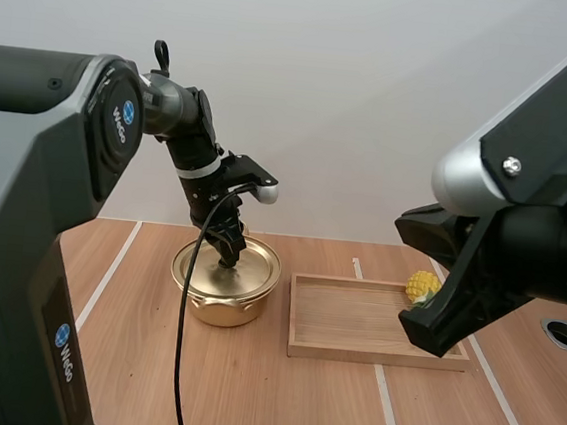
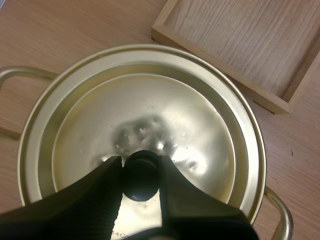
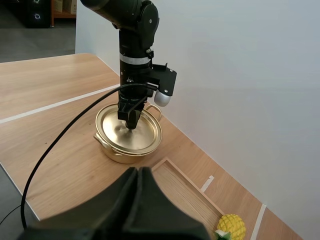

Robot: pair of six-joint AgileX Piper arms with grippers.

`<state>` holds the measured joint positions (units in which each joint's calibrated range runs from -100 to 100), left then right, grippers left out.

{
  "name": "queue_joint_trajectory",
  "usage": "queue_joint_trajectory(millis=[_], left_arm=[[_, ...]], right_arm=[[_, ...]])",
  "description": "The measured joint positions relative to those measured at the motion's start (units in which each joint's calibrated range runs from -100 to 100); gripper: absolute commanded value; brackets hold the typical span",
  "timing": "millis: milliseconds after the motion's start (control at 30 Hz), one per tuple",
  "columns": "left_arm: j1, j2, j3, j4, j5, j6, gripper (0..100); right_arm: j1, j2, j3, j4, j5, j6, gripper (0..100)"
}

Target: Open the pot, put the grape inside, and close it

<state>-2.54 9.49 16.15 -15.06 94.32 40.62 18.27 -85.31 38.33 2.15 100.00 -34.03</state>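
- Your left gripper (image 1: 229, 258) (image 2: 141, 167) (image 3: 131, 122) is pinching the black knob (image 2: 141, 176) at the centre of the lid (image 2: 150, 110) (image 1: 250, 270), one finger on each side, both touching it.
- The left wrist view shows ribbed inner faces against the knob, which fills the gap between the tips.
- The left gripper points steeply down onto the knob.
- The lid sits flat and centred right under those fingers, on the gold pot (image 1: 219, 312) (image 3: 120, 155), so the pot is closed.
- One pot handle (image 2: 280, 215) sticks out beside the lid rim. Another shows on the opposite side.
- The pot stands on the wooden table (image 1: 275, 403).
- The wooden tray (image 1: 375, 355) (image 2: 220, 65) (image 3: 182, 187) lies just beside the pot, toward your right arm. A narrow gap is visible, so they are not touching.
- The fruit (image 1: 422, 285) (image 3: 230, 227) is in the tray's far corner, well away from the left gripper and the pot. It is yellow and bumpy with a bit of green, and looks more like a small pineapple than grapes.
- Your right gripper (image 3: 137, 172) has its fingers pressed together as one dark wedge, holding nothing.
- The right gripper is held up off the table, on the near side of the tray, apart from the fruit and the pot.
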Motion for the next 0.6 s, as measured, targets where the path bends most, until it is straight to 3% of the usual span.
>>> queue_joint_trajectory(millis=[33,100,233,600], left_arm=[[0.0,0.0,0.0,0.0,0.0,0.0,9],[0.0,0.0,0.0,0.0,0.0,0.0,29],[0.0,0.1,0.0,0.0,0.9,-0.1,100],[0.0,-0.3,-0.8,0.0,4.8,-3.4,100]], right_arm=[[0.0,0.0,0.0,0.0,0.0,0.0,0],[0.0,0.0,0.0,0.0,0.0,0.0,0],[0.0,0.0,0.0,0.0,0.0,0.0,0],[0.0,0.0,0.0,0.0,0.0,0.0,0]])
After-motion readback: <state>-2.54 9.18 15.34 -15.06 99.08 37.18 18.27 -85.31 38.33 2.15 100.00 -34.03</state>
